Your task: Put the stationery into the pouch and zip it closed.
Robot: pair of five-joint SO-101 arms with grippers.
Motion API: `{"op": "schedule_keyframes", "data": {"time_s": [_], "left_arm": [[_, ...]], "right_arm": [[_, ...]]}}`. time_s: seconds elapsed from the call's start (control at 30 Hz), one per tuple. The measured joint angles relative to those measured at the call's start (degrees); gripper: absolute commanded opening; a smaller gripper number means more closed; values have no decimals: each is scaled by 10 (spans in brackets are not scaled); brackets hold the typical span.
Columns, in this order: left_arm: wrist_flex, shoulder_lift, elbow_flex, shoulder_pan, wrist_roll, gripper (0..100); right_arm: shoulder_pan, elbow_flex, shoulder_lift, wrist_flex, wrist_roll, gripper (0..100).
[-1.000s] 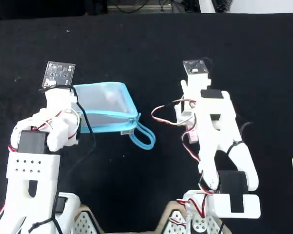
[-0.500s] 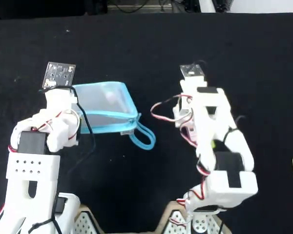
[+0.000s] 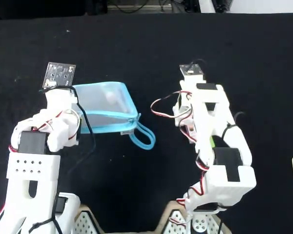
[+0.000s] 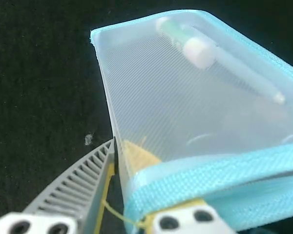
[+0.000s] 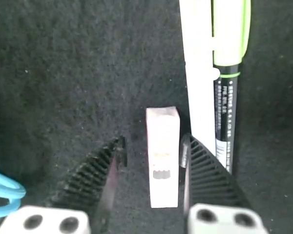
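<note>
Left gripper point(image 4: 120, 162) clenched on edge of translucent light-blue zip pouch point(image 4: 185, 112) — right gripper point(image 5: 152, 143) spread apart, astride small white rectangular block point(image 5: 162, 165), green-and-black marker pen point(image 5: 228, 87) just beside.

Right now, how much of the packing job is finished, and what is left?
Done: one capped pen lies inside the pouch. In hand: the left gripper grips the pouch's edge, and the right gripper is open around the white eraser. Left: the eraser, a white pen and a green marker lie outside the pouch; zipping it closed comes after.
</note>
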Motion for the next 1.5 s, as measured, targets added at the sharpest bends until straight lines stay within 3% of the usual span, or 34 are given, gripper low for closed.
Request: {"op": "schedule_keyframes", "data": {"time_s": [0.5, 0.97, 1.23, 1.5], "left_arm": [[0, 0, 0, 0, 0, 30], [0, 0, 0, 0, 0, 30], [0, 0, 0, 0, 0, 30], [0, 0, 0, 0, 0, 30]], "right_arm": [[37, -32, 3, 37, 25, 177], [18, -32, 3, 41, 75, 177], [-25, -32, 3, 41, 77, 174], [-54, -19, 3, 60, 126, 174]]}}
